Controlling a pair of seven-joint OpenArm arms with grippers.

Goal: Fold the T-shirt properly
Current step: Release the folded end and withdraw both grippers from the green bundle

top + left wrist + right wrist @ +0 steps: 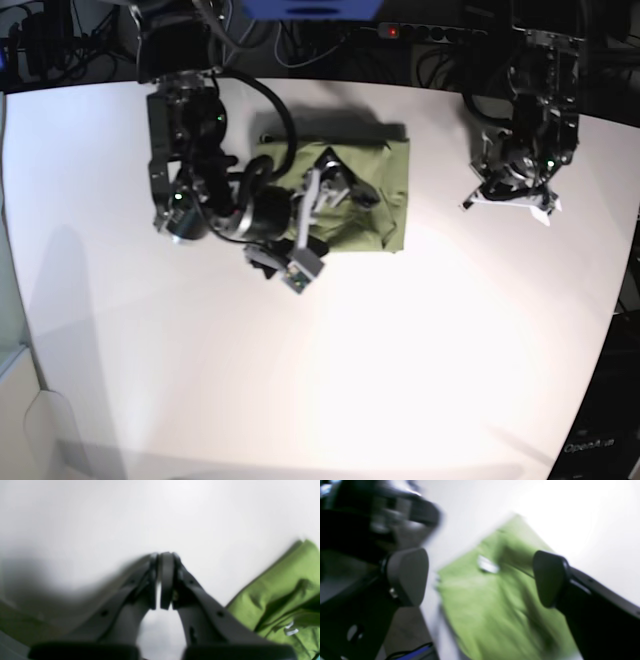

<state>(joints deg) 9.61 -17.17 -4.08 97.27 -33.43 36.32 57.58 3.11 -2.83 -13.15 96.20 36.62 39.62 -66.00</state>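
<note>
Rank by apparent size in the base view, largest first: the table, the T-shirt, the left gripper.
1. table
2. T-shirt, partly hidden by the right arm
3. left gripper, closed, off the cloth

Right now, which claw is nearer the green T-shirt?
The right claw, hanging open directly over the T-shirt. The left claw is shut, off to the shirt's side above bare white table.

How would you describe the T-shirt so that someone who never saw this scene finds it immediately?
Look at the large white table, toward its far edge and a little left of centre in the base view. There, under the open right claw, lies the T-shirt, folded into a compact rectangle. It is the only cloth and the only green thing on the table.
</note>
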